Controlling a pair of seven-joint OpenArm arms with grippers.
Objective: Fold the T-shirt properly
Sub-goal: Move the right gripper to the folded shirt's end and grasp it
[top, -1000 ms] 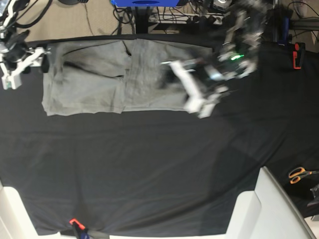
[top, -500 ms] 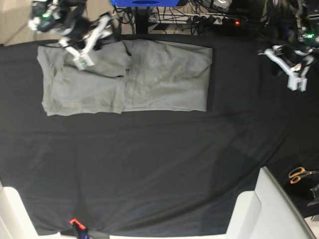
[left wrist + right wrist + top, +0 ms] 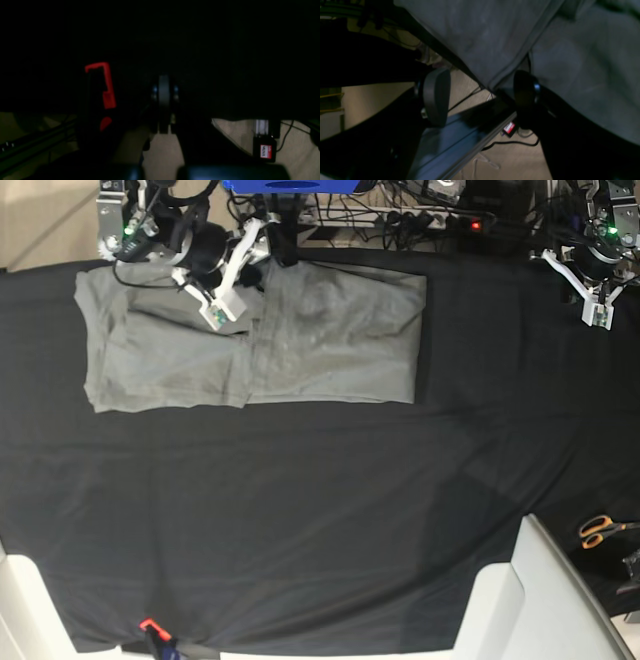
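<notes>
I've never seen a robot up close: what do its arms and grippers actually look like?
Each arm is dark metal trailing black cables, with a small green light. The right gripper and left gripper have white fingers; close up, the pads are rounded, dark grey.

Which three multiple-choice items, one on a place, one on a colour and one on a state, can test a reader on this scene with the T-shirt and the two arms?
1. Where does the T-shirt lie on the table cloth?
A. far edge
B. near edge
C. centre

2. What colour are the handles of the scissors?
A. blue
B. orange
C. green

3. How is the right gripper?
A. shut on the shirt
B. shut, empty
C. open

Answers: 1 A, the base view shows it along the far edge. 2 B, the handles are orange. 3 C, the right wrist view shows its fingers apart.
</notes>
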